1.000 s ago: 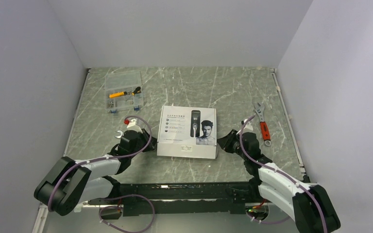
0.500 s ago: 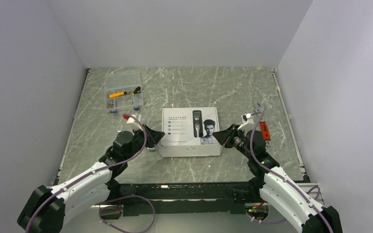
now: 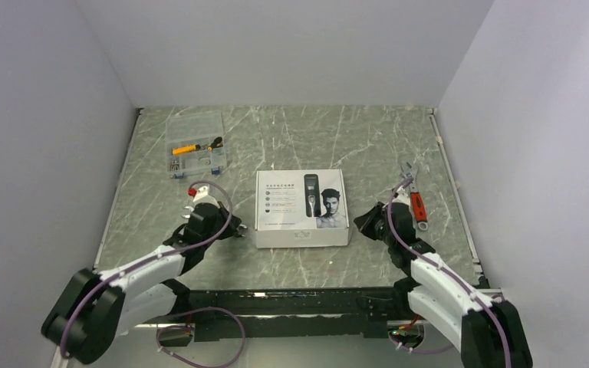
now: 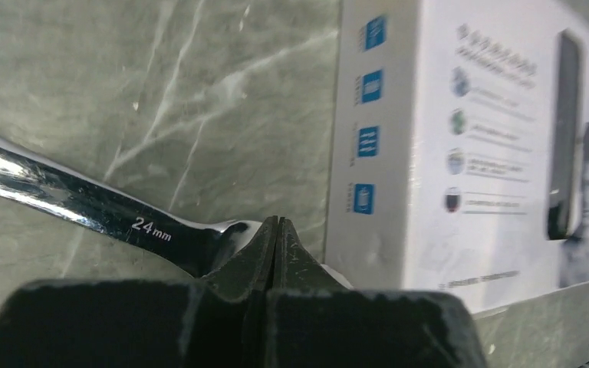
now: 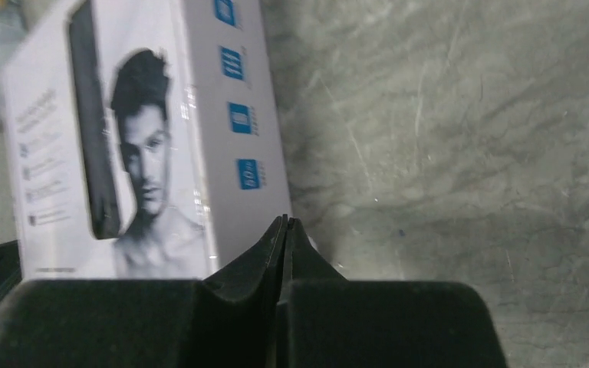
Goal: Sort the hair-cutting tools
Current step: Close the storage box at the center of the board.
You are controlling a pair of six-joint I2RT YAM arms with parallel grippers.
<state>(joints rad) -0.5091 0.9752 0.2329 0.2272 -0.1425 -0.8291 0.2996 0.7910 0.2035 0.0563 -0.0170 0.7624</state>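
The left tool (image 3: 235, 228) has its jaws pressed together on nothing, its tips low at 8 o'clock of the white box (image 3: 302, 207). In the left wrist view a silver wrench (image 4: 84, 207) marked 24mm lies just behind them. The right tool (image 3: 360, 222) is likewise closed and empty, at 4 o'clock of the box.

The clipper itself is nowhere in sight. Only its printed picture shows on the lid, so it and its combs are presumably inside the box, which sits mid-worktop (image 3: 299, 138) with the lid down.

The step in hand looks like getting that box open. To do it well, one tool should pin the base while the other works a fingertip under the lid's edge. Closed tips suit prying, but a push from one side alone would only skate the box across the smooth stone. The red-handled wrench (image 3: 414, 201) at 3 o'clock and the clear organiser (image 3: 194, 144) at 11 o'clock are best left alone.

Half a second ago both tools stood apart, bracketing the box's left and right sides. Now they have snapped together and drawn back a little from the box. Against a second ago, the box has slid slightly toward 3 o'clock and sits squarer.
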